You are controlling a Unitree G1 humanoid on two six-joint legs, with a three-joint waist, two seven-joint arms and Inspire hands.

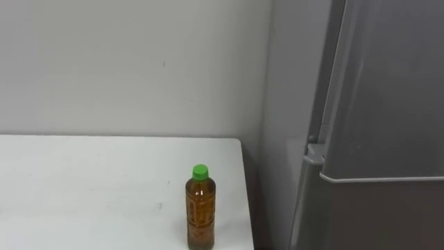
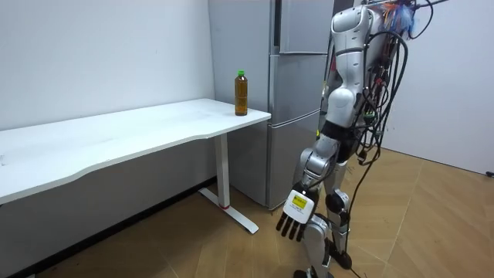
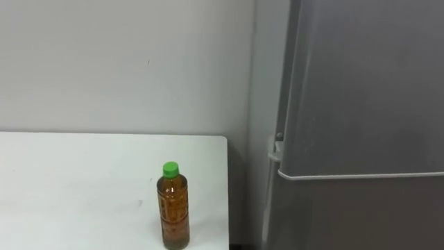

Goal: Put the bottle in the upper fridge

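The bottle [image 1: 200, 210] is clear, with brown drink inside and a green cap. It stands straight up at the bottom middle of the frame, near the right edge of the white table [image 1: 83, 187]. The grey fridge [image 1: 388, 104] fills the right side, and its upper door is closed.

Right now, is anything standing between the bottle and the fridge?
No. In both eye views, only a bare strip of white table lies right of the bottle, then an empty gap before the fridge.
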